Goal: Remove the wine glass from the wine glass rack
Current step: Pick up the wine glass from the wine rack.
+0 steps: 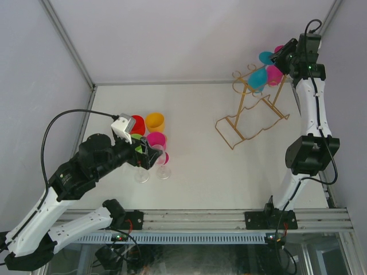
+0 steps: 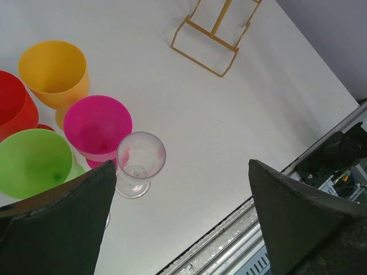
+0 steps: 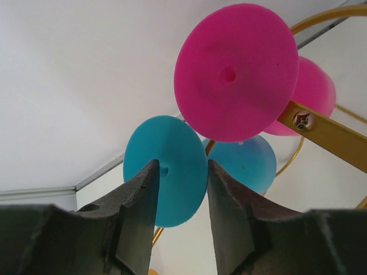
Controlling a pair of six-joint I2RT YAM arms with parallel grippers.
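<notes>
**Q:** Just beyond your right fingers, what was hanging?

**Me:** The blue wine glass, upside down on the wine glass rack. Its round foot faced me and showed in the gap between my two fingers. The pink wine glass hung above them and off to their right.

**Q:** Were you gripping it?

**Me:** No. My right fingers stood partway apart, one on each side of that blue foot, and I saw nothing pinched between them. Whether a pad brushed its rim I couldn't tell. My left fingers were spread wide above the coloured glasses on the tabletop, well apart from the rack, with a clear glass just ahead of them.

**Q:** How did you expect it to handle?

**Me:** Light and stiff, I judged. It looked like coloured plastic, smooth enough to slip. The foot was a thin disc, poor to pinch face-on, so I reckoned the stem right behind the foot was the place to take hold. The rack looked like thin wire, light as well, so a tug straight back towards my fingers could have dragged it. I thought the glass would need sliding along its arm to come free.
</notes>
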